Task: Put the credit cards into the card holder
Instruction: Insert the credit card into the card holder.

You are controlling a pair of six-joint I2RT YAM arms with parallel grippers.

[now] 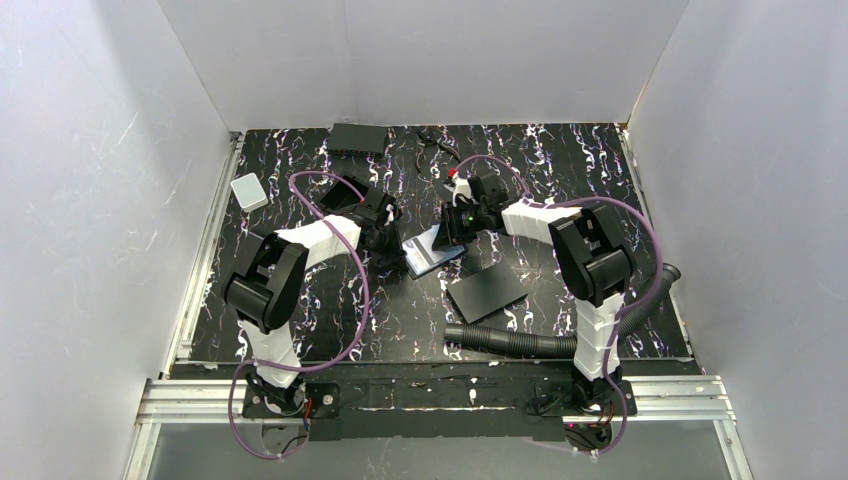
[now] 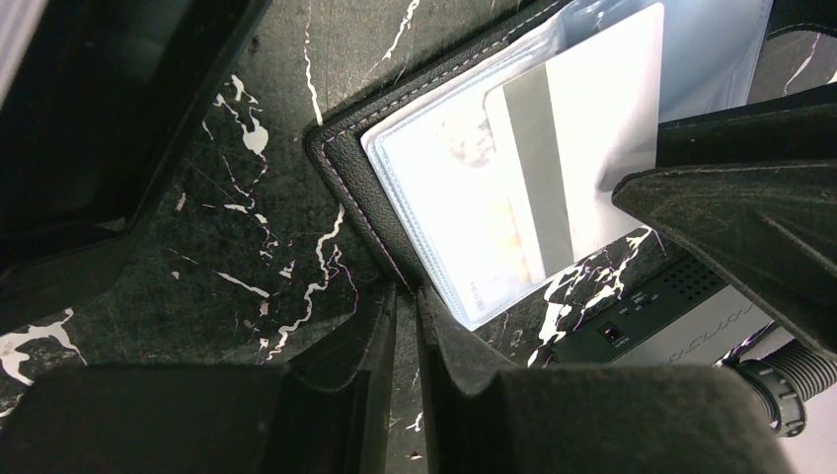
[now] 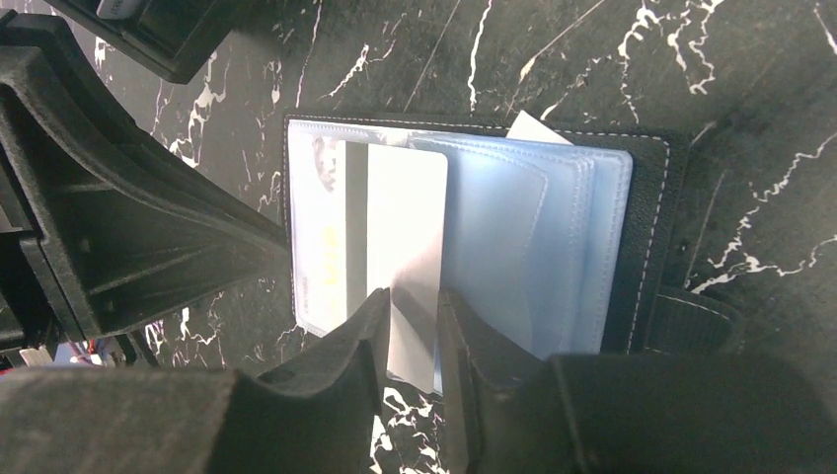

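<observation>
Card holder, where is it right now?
In the top view the card holder lies open at the table's middle, between the left gripper and the right gripper, which is closing on a credit card over it; the black sheet sits near-right.

Lab cell: white walls, aluminium rails.

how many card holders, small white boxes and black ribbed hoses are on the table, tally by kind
card holder: 1
small white box: 1
black ribbed hose: 1
total: 3
</observation>
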